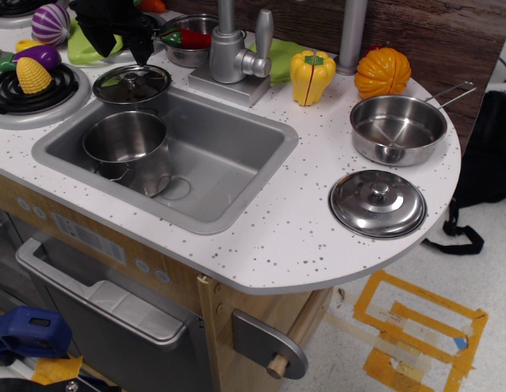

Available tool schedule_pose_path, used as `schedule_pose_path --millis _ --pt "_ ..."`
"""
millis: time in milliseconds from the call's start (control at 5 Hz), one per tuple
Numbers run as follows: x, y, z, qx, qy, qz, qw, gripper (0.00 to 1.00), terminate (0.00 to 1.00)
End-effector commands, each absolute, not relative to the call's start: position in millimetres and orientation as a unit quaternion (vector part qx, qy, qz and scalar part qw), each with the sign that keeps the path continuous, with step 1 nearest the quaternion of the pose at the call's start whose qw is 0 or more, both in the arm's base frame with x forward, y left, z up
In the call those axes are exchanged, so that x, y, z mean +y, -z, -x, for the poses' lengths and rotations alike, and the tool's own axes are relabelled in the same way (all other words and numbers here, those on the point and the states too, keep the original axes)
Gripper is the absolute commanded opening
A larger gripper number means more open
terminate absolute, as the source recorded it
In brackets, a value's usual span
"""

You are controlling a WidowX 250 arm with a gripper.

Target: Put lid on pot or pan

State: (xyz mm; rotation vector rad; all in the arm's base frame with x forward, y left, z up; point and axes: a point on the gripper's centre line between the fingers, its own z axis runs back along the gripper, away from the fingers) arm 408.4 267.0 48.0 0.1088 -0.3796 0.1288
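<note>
The pot (129, 147) stands in the left part of the sink (228, 155), its mouth open upward with nothing over it; the sink's right half is bare. The lid (131, 83) lies across the sink's far-left rim, with the black gripper (122, 28) close above and behind it. The faucet (234, 53) rises just right of the lid.

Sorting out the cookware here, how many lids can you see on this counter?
2. One all-steel lid lies across the sink's far-left rim, above the pot. The other all-steel domed lid sits near the front right edge, below the pan.
</note>
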Motion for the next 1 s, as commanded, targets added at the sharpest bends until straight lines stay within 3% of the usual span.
schedule_pose_path --millis 0,800 --pt "267.0 -48.0 -408.4 -0.188 -0.064 -0.054 0.979 1.00 0.00" --pt "272.1 -44.4 -409.7 -0.191 -0.061 -0.058 0.978 1.00 0.00"
